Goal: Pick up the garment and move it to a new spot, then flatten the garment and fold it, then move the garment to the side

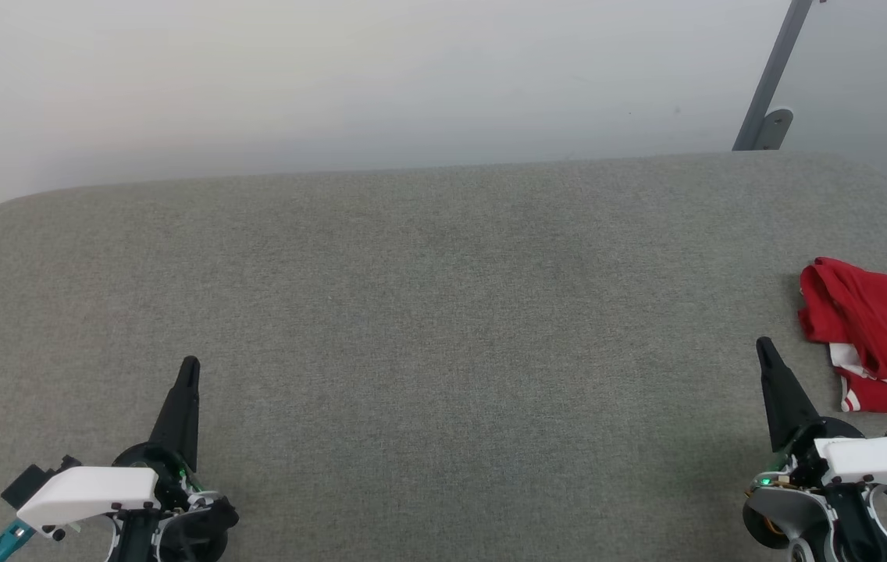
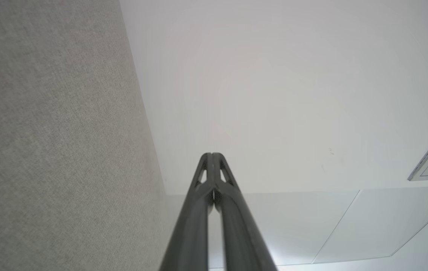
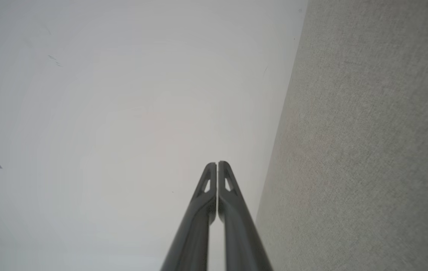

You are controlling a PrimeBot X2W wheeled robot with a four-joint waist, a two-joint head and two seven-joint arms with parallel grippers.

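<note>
Far right, near the table [image 1: 412,312] edge, lies the garment [image 1: 877,324].

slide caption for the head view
Red T-shirt with white sleeves lies at grey fabric surface's right edge; left gripper, right gripper: jaws shut

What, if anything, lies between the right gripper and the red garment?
Nothing visible. In the head view the right gripper, jaws shut and empty, points up beside the garment, which lies loosely folded at the right edge of the grey padded surface. Bare grey fabric separates them.
</note>
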